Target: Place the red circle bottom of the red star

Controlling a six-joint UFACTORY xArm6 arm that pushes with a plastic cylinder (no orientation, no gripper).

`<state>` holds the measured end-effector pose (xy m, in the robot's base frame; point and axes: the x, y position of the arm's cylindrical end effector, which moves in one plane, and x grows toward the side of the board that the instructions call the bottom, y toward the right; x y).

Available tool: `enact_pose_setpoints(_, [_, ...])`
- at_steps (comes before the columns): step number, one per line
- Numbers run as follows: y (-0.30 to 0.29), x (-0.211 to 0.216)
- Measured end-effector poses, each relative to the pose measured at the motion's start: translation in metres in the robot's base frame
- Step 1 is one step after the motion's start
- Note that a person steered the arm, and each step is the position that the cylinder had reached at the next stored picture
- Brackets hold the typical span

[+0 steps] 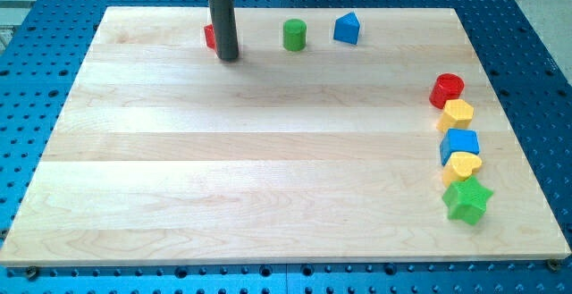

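Observation:
The red circle [447, 89] sits near the board's right edge, at the top of a column of blocks. A red block [209, 36], mostly hidden behind my rod, lies near the board's top edge at the left; its shape cannot be made out, so it may be the red star. My tip [228, 58] rests on the board just right of and below that red block, touching or nearly touching it. The tip is far to the left of the red circle.
A green cylinder [295, 35] and a blue triangular block [347, 29] lie near the top edge. Below the red circle stand a yellow block [458, 113], a blue block [460, 144], a yellow heart [462, 165] and a green star [467, 199].

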<state>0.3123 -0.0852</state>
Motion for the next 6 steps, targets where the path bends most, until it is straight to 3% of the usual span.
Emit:
enact_pose_setpoints(1, [0.016, 0.028])
enact_pose_setpoints(3, [0.008, 0.030])
enact_pose_setpoints(6, [0.213, 0.027])
